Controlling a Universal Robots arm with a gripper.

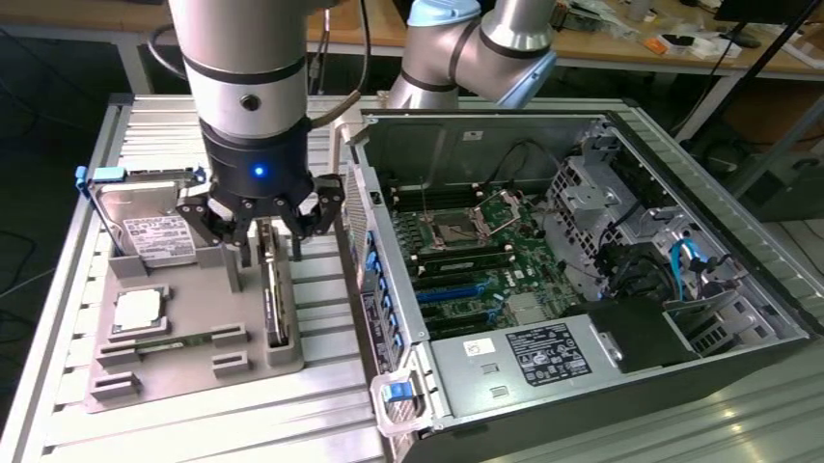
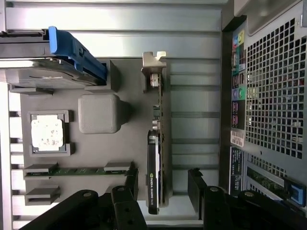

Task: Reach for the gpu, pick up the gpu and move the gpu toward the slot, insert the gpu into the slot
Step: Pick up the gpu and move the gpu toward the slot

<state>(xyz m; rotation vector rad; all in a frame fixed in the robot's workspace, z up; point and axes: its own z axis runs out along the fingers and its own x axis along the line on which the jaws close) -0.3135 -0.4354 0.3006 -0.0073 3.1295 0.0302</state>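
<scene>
The gpu (image 1: pixel 273 294) stands on edge in a groove of the grey holder tray (image 1: pixel 193 362), with its silvery bracket (image 2: pixel 154 72) at the far end. My gripper (image 1: pixel 264 241) hangs just above it, open. In the wrist view the dark card (image 2: pixel 154 177) lies between my two black fingers (image 2: pixel 130 184), and a gap shows on each side of it. The gripper's midpoint (image 2: pixel 162 186) sits over the card's middle. The blue slot (image 1: pixel 451 283) lies on the green motherboard inside the open computer case, to the exterior view's right of the tray.
The tray also holds a silver hard drive (image 1: pixel 152 231) with a blue clip, a square processor chip (image 1: pixel 139 311) and a memory stick (image 2: pixel 79 170). The case's metal side wall (image 1: pixel 373 289) rises right beside the tray. A perforated rear panel (image 2: pixel 276 91) borders the tray.
</scene>
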